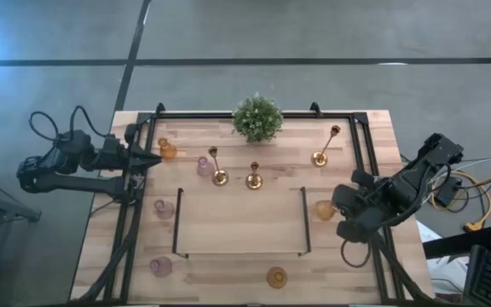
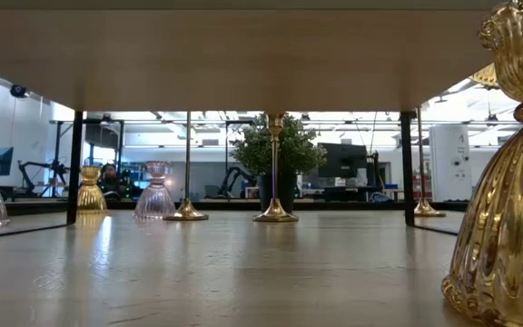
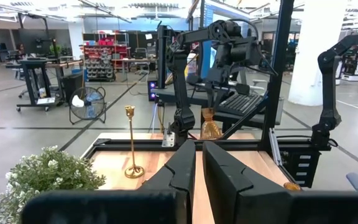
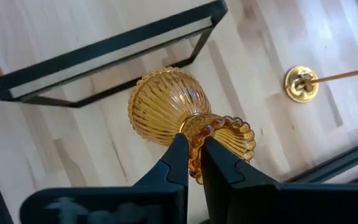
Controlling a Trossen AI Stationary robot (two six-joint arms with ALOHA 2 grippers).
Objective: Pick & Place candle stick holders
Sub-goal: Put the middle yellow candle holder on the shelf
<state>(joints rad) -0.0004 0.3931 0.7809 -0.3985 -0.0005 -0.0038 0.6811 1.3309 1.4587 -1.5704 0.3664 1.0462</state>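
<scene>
My right gripper (image 1: 337, 209) is shut on an amber glass cup (image 1: 325, 210) at the table's right, beside a low black frame (image 1: 241, 253). My left gripper (image 1: 153, 159) is slightly open and empty at the far left, next to another amber cup (image 1: 168, 151). Three gold candlesticks (image 1: 218, 173) (image 1: 254, 177) (image 1: 322, 153) stand on their round bases along the far side. Three pink cups (image 1: 205, 166) (image 1: 164, 208) (image 1: 160, 266) and a third amber cup (image 1: 276, 277) stand on the table. My right gripper pinches the amber cup's scalloped top rim (image 4: 194, 163) between its two fingers. The fingers come slanting down from the table's right side. The ribbed body (image 4: 163, 106) hangs below the fingers; in the left wrist view the cup (image 3: 211, 129) looks upright and well off the table.
A bushy green potted plant (image 1: 257, 118) stands at the far middle. A black rail frame (image 1: 361, 136) runs around the table's far and side edges. Bare wood lies inside the low black frame at the middle.
</scene>
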